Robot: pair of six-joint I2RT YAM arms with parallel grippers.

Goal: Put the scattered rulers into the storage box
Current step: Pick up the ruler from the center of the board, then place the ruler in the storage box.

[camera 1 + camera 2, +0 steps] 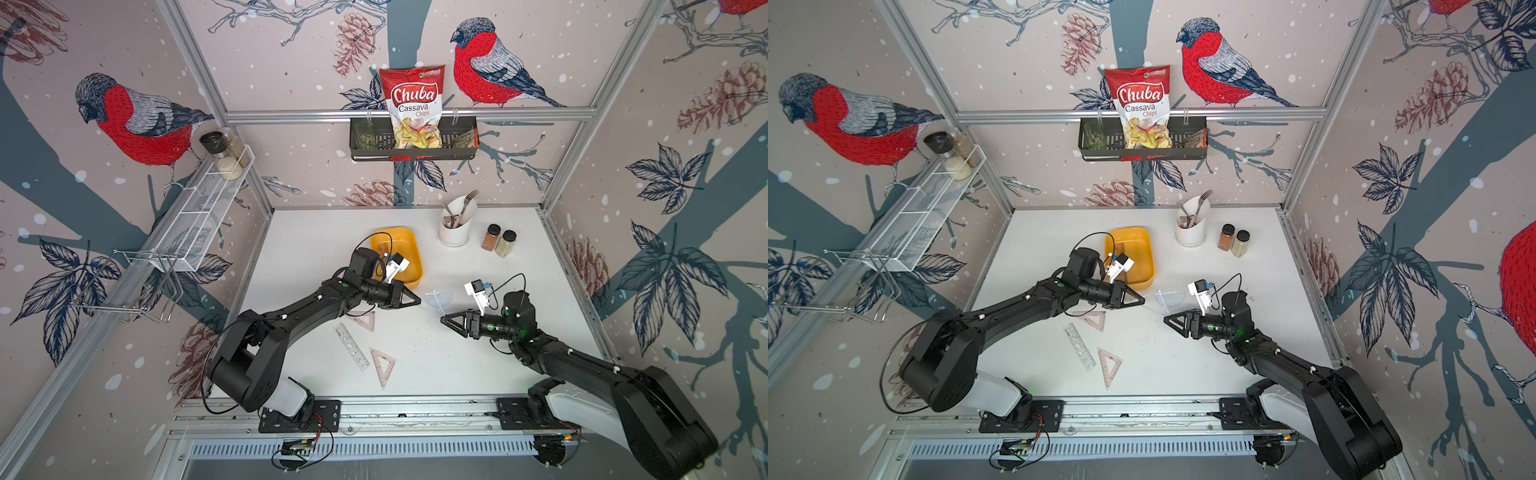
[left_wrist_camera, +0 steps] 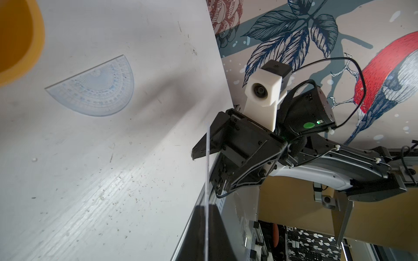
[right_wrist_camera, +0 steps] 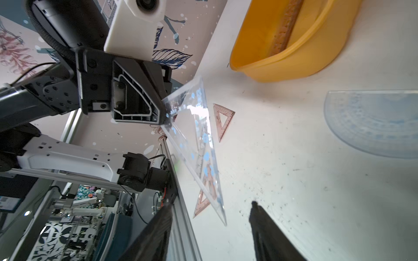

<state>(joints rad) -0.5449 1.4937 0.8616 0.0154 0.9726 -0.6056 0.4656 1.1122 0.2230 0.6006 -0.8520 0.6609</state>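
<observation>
Table front: we start at the near edge of the white table (image 1: 478, 374), scuffed and speckled. There a pink set square (image 1: 382, 365) lies flat, a thin see-through triangle.
Just behind: a clear stencil ruler (image 1: 352, 346) with cut-out shapes lies slanted, and past it a second pink set square (image 1: 365, 320).
Left gripper: the left gripper (image 1: 417, 300) is clamped tight on one corner of the clear set square (image 3: 192, 135), which is blue-dotted, glossy and held tilted.
Right gripper: the right gripper (image 1: 445, 321) faces it, fingers well apart, and we see nothing between them.
Protractor: the half-round protractor (image 2: 97, 90), bluish and transparent, lies flat near the box's corner without touching it.
Storage box: the storage box (image 1: 409, 249) is smooth yellow-orange plastic with rounded corners. Inside, one straight ruler (image 3: 285, 27) lies lengthwise.
Cutlery cup: the white cutlery cup (image 1: 454, 239) has a slanted rim and holds metal forks (image 1: 469, 197).
Spice jars: two black-lidded spice jars (image 1: 491, 237) stand side by side on the table.
Back wall: a dark basket (image 1: 365, 157) holds a red-and-white chips bag (image 1: 412, 97), standing upright.
</observation>
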